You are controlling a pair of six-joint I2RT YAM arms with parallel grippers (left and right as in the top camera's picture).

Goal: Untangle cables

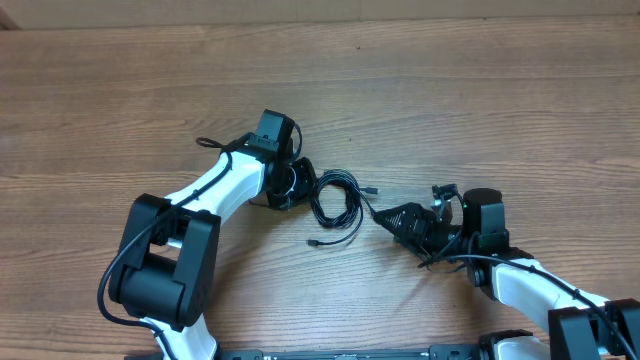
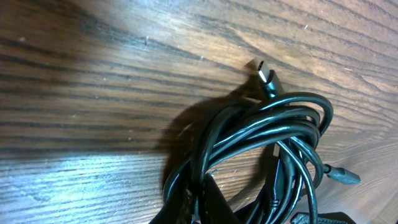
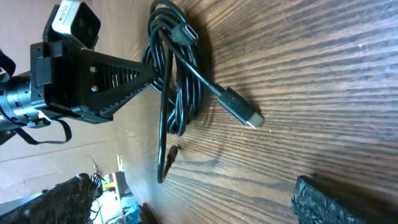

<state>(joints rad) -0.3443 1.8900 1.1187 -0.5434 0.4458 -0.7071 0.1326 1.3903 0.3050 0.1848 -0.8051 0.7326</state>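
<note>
The cables [image 1: 335,200] lie as a tangled coil of thin black cords in the middle of the wooden table. They also show in the left wrist view [image 2: 261,137] and the right wrist view [image 3: 177,93]. One plug [image 2: 264,71] sticks out at the coil's far side, and another plug [image 3: 249,118] lies on the wood at the coil's front left. My left gripper [image 1: 303,185] is at the coil's left edge, its jaws [image 2: 202,199] shut on a few strands. My right gripper [image 1: 390,216] is just right of the coil, open and empty [image 3: 189,190].
The wooden table [image 1: 480,110] stretches bare around the coil. A loose cord end [image 1: 314,242] trails towards the front. The left arm's white link [image 1: 215,190] and the right arm's white link [image 1: 520,285] rest low over the front half.
</note>
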